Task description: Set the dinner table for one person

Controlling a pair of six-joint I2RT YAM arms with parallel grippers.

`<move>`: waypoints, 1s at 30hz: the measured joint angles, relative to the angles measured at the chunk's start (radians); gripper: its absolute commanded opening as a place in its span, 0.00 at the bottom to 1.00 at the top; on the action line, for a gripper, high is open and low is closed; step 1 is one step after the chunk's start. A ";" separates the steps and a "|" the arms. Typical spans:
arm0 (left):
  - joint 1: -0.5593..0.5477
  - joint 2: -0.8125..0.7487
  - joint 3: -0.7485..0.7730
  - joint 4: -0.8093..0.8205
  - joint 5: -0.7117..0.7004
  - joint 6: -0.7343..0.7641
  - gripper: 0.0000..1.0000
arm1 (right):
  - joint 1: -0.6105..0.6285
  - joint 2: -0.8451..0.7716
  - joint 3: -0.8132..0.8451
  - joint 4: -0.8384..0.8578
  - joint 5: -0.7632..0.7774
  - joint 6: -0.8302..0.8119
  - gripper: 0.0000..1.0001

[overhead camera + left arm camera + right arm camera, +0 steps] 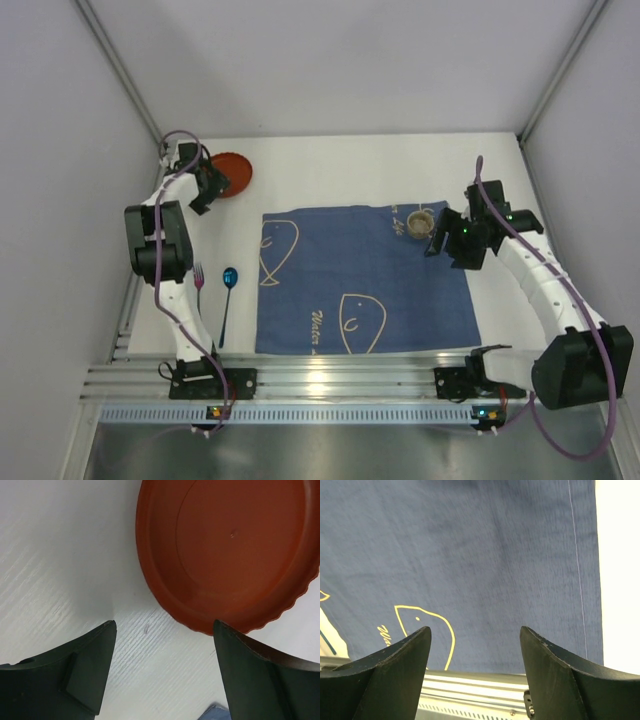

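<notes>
A red-brown plate lies on the white dinner table at the back left; it fills the top right of the left wrist view. My left gripper is open and empty, just beside the plate's near-left rim. A blue placemat with cream fish drawings lies mid-table. A small tan cup stands on its back right corner. My right gripper is open and empty just right of the cup, over the placemat. A fork and blue spoon lie left of the placemat.
Grey walls close the table on three sides. An aluminium rail with both arm bases runs along the near edge. White table shows between the plate and the placemat's back edge.
</notes>
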 measured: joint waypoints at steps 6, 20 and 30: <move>0.005 0.028 0.039 0.026 -0.001 -0.014 0.74 | 0.000 -0.015 -0.031 -0.019 -0.001 0.002 0.72; 0.018 0.161 0.180 0.029 0.040 -0.037 0.00 | 0.000 -0.068 -0.065 -0.057 0.001 0.002 0.72; 0.010 -0.064 -0.044 0.038 0.251 0.026 0.00 | 0.000 -0.194 -0.100 -0.085 -0.010 0.004 0.74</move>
